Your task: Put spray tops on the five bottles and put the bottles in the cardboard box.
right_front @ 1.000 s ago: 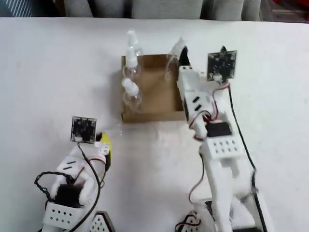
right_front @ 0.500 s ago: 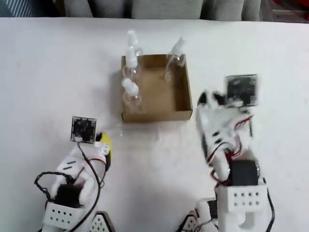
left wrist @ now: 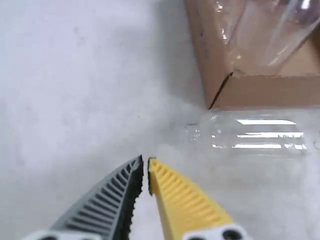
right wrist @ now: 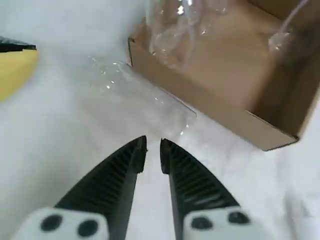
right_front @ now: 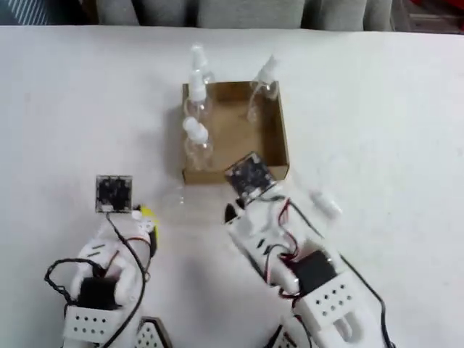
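The cardboard box (right_front: 243, 138) stands at mid-table and holds several clear bottles with white spray tops, such as one on its left side (right_front: 196, 141) and one at its far right corner (right_front: 261, 83). An uncapped clear bottle (right_front: 181, 199) (left wrist: 255, 135) (right wrist: 140, 95) lies flat on the table along the box's front wall. A loose white spray top (right_front: 324, 202) lies right of the box's front corner. My left gripper (right_front: 148, 215) (left wrist: 146, 167) is shut and empty, just short of the lying bottle. My right gripper (right_front: 232, 214) (right wrist: 152, 147) is slightly open and empty, close to that bottle's other end.
The left gripper's yellow finger (right wrist: 15, 70) shows in the right wrist view beyond the bottle. The box corner (left wrist: 220, 97) is close behind the lying bottle. White table (right_front: 391, 109) spreads open on both sides, and chairs line the far edge.
My right arm has pulled back from the box's far right corner and swung left, down to the box's front. My left arm has shifted slightly left.
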